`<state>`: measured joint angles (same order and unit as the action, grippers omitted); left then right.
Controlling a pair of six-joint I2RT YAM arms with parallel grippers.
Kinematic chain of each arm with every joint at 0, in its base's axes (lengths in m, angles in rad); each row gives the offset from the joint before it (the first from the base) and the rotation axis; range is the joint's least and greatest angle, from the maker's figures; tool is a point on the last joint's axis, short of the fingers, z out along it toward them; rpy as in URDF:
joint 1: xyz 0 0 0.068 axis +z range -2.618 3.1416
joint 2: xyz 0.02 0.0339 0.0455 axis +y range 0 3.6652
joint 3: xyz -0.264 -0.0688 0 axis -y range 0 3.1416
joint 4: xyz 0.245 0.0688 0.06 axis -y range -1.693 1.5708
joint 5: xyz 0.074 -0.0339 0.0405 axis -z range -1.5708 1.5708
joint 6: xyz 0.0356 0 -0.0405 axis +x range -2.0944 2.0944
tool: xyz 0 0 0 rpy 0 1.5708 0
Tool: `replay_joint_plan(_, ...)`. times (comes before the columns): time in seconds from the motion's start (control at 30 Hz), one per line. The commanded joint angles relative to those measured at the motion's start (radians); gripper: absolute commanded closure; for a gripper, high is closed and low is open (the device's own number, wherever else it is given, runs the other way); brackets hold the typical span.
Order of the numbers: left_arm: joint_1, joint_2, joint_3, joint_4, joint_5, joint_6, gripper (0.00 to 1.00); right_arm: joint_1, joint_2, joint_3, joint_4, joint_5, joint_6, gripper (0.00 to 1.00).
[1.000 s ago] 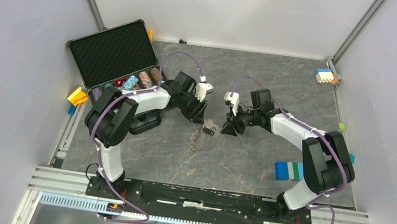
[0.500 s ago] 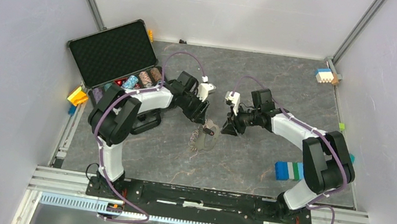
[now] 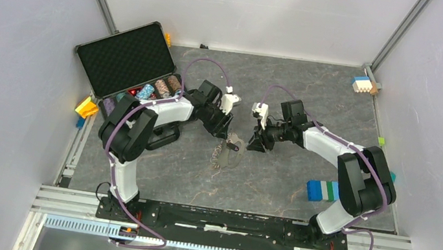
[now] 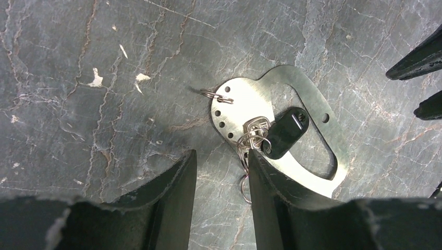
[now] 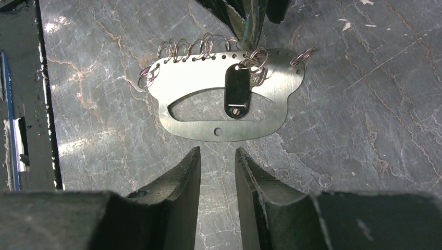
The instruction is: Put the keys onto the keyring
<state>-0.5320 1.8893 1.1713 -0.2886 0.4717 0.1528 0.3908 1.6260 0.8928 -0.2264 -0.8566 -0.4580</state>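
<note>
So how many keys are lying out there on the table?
1: the black-headed key lies on top of the flat metal keyring. No other shows, though more could be hidden.

No text, number, brand or sign can be read in any view. The key's black head and the flat metal keyring show no legible marking. The chips in the open case are too small to read.

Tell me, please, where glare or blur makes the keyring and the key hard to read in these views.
Left wrist view: keyring and key sharp, evenly lit, mild sheen. Right wrist view: keyring glares bright, table shines upper left. Top external view: both tiny, hard to resolve.
</note>
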Motion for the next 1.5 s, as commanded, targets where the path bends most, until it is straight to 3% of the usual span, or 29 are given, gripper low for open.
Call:
replay_joint_plan(0.0, -0.006, 0.009, 0.043, -0.007, -0.019, 0.046, 0.53, -0.004, 0.001, -0.002, 0.018, -0.028, 0.002, 0.64)
replay_joint_plan(1.27, -0.011, 0.011, 0.062, -0.082, 0.048, 0.097, 0.71, -0.012, 0.014, -0.002, 0.010, -0.041, -0.001, 0.64)
replay_joint_plan(1.47, -0.011, 0.001, 0.075, -0.083, 0.053, 0.092, 0.69, -0.013, 0.018, -0.002, 0.010, -0.044, -0.002, 0.64)
